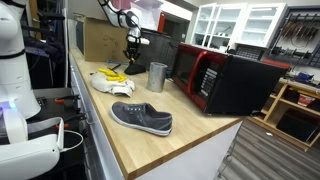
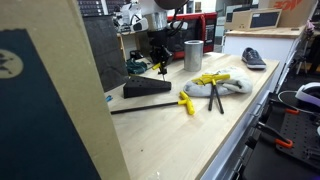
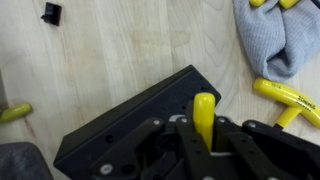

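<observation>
The yellow peg (image 3: 203,103) was held clenched in the gripper (image 3: 203,127) at lower centre, over the black wedge (image 3: 115,135).

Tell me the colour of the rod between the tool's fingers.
The rod is yellow; the wrist view shows it best.

The end effector (image 3: 203,130) partly hides the yellow tool (image 3: 204,105).

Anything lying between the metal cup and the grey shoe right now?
Nothing. The stretch of wooden countertop between the metal cup and the grey shoe is bare, as an exterior view shows.
</observation>
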### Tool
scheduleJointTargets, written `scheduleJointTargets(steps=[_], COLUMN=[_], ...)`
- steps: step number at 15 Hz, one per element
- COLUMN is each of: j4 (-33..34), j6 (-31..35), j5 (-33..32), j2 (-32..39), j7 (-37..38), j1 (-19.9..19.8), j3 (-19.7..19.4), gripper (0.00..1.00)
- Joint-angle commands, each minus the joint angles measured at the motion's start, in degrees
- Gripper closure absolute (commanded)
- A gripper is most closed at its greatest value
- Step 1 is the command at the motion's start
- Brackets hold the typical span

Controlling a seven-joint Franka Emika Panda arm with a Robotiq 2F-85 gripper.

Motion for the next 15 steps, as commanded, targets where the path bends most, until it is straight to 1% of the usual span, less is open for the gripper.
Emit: scheduleJointTargets(steps=[1, 4, 6, 12, 15], j4=[-0.17, -0.76, -0.88, -3.25, -4.64], j6=[3.55, 6.03, 6.13, 4.68, 5.51], j5=[0.60, 0.21, 0.38, 5.33, 8.48], j2=[0.37, 0.24, 0.21, -1.99, -3.07], j7=[-6.59, -9.54, -8.50, 7.09, 13.85], j1=[-0.86, -0.72, -0.38, -0.46, -0.91], j3=[0.80, 0.80, 0.51, -0.49, -0.72], gripper=[0.98, 0.98, 0.98, 0.98, 0.98])
